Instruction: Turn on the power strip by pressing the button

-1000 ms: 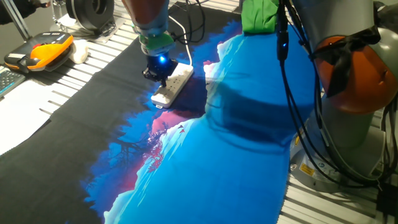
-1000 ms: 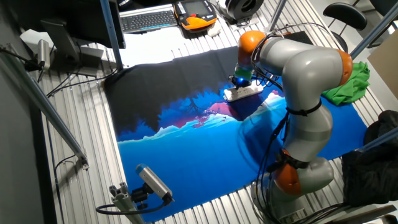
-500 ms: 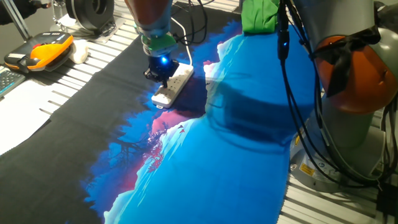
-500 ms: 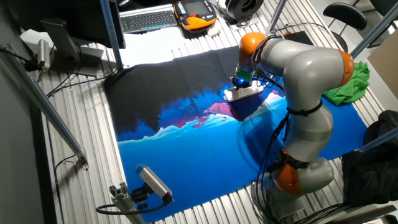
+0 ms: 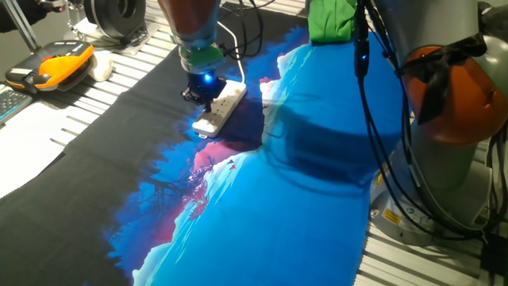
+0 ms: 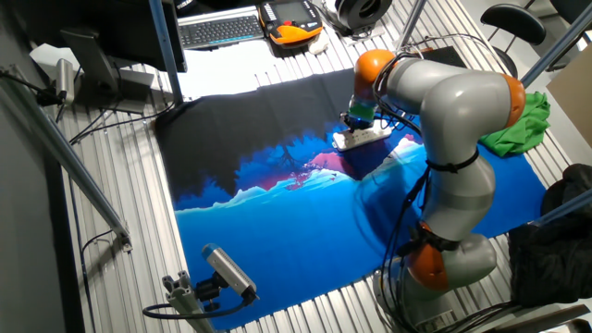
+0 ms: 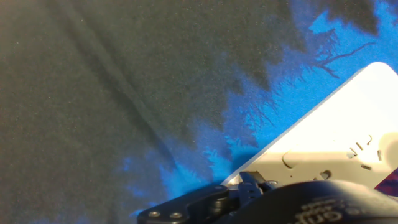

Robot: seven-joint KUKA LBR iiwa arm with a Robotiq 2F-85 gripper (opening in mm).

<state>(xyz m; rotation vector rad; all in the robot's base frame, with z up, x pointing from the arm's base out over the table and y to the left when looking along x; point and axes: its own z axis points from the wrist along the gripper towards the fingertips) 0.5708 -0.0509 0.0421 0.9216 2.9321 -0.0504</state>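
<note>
The power strip (image 5: 221, 107) is a flat white bar lying on the dark part of a blue-and-black cloth (image 5: 262, 206), with a thin white cable running away behind it. My gripper (image 5: 201, 97) is right down over the strip's near-left half, a blue light glowing on the hand above it. The other fixed view shows the gripper (image 6: 352, 126) at the left end of the strip (image 6: 367, 137). In the hand view the strip (image 7: 336, 140) fills the lower right, partly covered by the dark gripper body. I cannot make out the button, nor any gap between the fingertips.
An orange-and-black device (image 5: 57, 65) lies at the far left beside white paper (image 5: 24, 151). A green cloth (image 5: 332, 20) sits behind the blue sheet. A keyboard (image 6: 220, 30) and a camera on a stand (image 6: 227, 270) stand around the table edges. The arm's base (image 6: 444, 264) stands close by.
The gripper has stayed over the strip's end, shifting only slightly. The blue light seen in the other fixed view no longer shows there. The strip has not moved.
</note>
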